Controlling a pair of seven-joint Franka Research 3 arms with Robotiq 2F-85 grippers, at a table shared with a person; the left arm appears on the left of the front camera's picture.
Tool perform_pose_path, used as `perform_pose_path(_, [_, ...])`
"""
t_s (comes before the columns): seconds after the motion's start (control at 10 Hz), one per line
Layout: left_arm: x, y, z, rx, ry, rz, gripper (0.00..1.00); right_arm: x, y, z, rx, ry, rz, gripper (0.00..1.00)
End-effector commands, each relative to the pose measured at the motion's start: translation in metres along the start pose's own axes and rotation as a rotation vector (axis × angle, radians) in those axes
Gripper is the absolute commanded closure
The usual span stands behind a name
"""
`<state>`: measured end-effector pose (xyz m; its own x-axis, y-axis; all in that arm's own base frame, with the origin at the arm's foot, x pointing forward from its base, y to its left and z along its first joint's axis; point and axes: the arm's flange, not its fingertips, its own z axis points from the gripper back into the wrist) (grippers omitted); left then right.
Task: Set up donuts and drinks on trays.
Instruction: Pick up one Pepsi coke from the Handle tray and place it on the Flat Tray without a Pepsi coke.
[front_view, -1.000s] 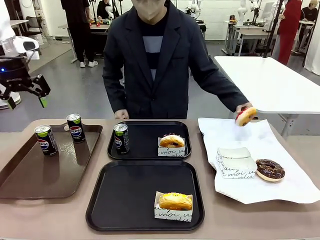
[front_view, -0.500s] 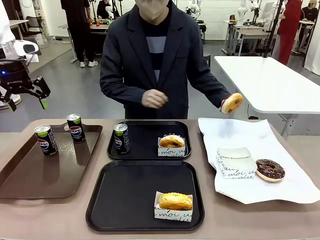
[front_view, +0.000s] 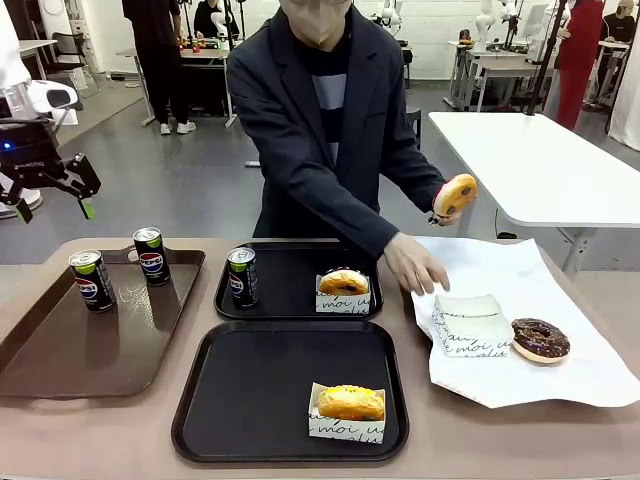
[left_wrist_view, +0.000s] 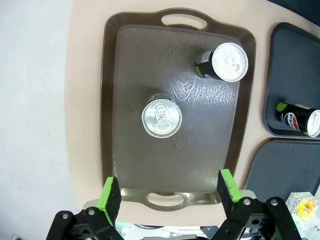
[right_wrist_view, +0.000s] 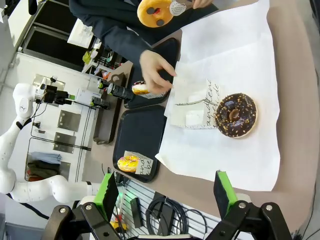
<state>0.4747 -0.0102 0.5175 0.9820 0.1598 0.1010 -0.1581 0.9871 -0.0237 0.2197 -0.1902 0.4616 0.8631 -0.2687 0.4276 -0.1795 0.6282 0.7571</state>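
Your left gripper (left_wrist_view: 168, 189) hangs spread wide and empty above the brown tray (front_view: 50, 350), where two cans (front_view: 91, 280) stand upright and apart. Your right gripper (right_wrist_view: 165, 192) is likewise spread and holds nothing, high up and off to the side of the white paper (front_view: 560, 380). A third can (front_view: 241, 276) stands at the left of the far tray (front_view: 290, 255), with a sleeved donut (front_view: 344, 288) at that tray's right. The near tray (front_view: 250, 380) carries one yellow donut (front_view: 349, 405) in its sleeve. On the paper lie a chocolate donut (front_view: 540, 339) and a stack of sleeves (front_view: 470, 318), just beside each other. The person's reaching hand (front_view: 415, 268) is at the stack (contact unclear); the other holds an orange donut (front_view: 456, 194) aloft.
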Motion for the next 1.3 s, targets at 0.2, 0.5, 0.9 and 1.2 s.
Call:
perform_pose_path(0.2, [0.001,0.000,-0.063,0.047,0.018,-0.059,0.00,0.000,-0.003,-0.001,0.013,-0.001,0.009,0.00])
perform_pose_path(0.5, [0.003,-0.001,-0.088,0.055,0.031,-0.095,0.00,0.000,-0.003,-0.001,0.013,-0.001,0.009,0.00])
perform_pose_path(0.9, [0.011,0.005,-0.103,0.007,0.016,-0.111,0.00,0.000,-0.003,-0.001,0.013,-0.001,0.009,0.00])
perform_pose_path(1.2, [0.018,0.007,-0.117,-0.001,0.027,-0.106,0.00,0.000,-0.003,-0.001,0.013,-0.001,0.009,0.00])
